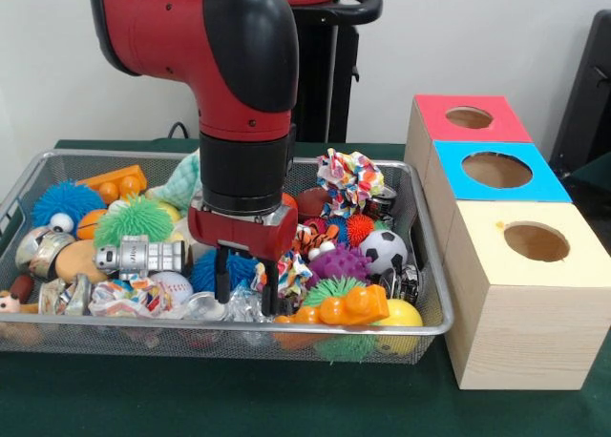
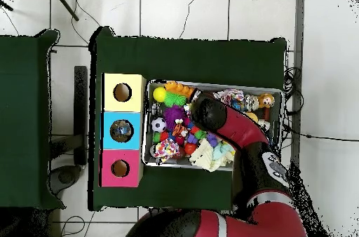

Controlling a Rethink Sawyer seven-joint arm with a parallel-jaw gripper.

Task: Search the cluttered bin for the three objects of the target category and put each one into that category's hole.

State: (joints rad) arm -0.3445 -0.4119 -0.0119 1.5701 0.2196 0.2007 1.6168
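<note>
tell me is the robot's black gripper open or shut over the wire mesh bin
Open: in the front view the black gripper shows two fingers apart with a gap between them, holding nothing, down among the toys in the wire mesh bin.

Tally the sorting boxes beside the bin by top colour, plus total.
Red-top box: 1
Blue-top box: 1
Yellow-top box: 1
Total: 3 boxes, each with one round hole, in a row beside the wire bin.

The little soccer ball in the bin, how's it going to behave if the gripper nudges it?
The soccer ball is round and smooth, so it would probably roll. Wedged among the purple spiky ball and other toys, it likely wouldn't travel far. It looks small, probably light.
</note>
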